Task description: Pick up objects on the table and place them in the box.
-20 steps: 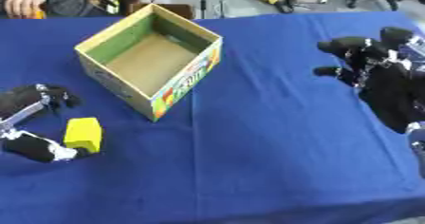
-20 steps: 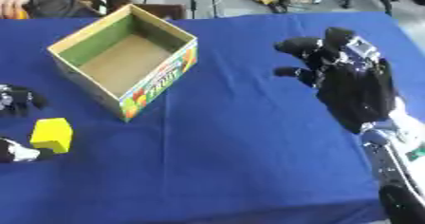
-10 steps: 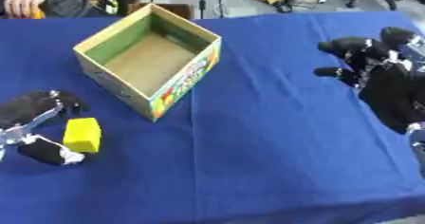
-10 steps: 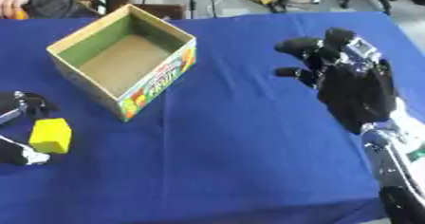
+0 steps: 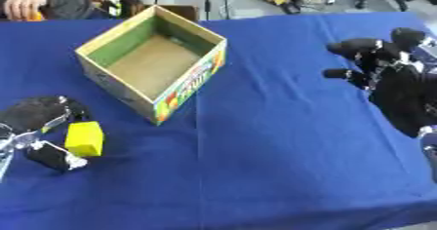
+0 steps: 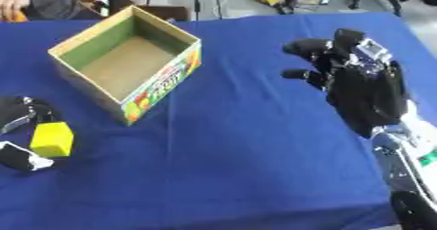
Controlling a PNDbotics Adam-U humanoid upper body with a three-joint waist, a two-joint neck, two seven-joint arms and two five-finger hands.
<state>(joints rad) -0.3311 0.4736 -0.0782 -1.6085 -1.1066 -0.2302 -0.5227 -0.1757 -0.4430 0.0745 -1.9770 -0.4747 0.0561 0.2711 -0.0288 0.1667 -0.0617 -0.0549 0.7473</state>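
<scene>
The open cardboard box (image 5: 153, 66) is taken as the landmark. Its bottom is bare, so nothing has been placed in it, and it is stood with its mouth up so that things can be dropped in from above. A yellow block (image 5: 85, 138) lies on the blue table (image 5: 273, 165) just beside the box's near left corner. The left hand (image 5: 38, 114) is set around the block, with 1 digit at its far side and another (image 5: 53, 157) at its near side, apparently to pinch it; the block seems to rest on the cloth, not yet lifted. The right hand (image 6: 363, 85) is held idle above the table well to the right of the box, fingers relaxed and holding nothing.

In the right eye view the right hand and its forearm are shown nearly whole. In the left eye view more of the left hand is shown, though whether its digits touch the block cannot be told in either view.
</scene>
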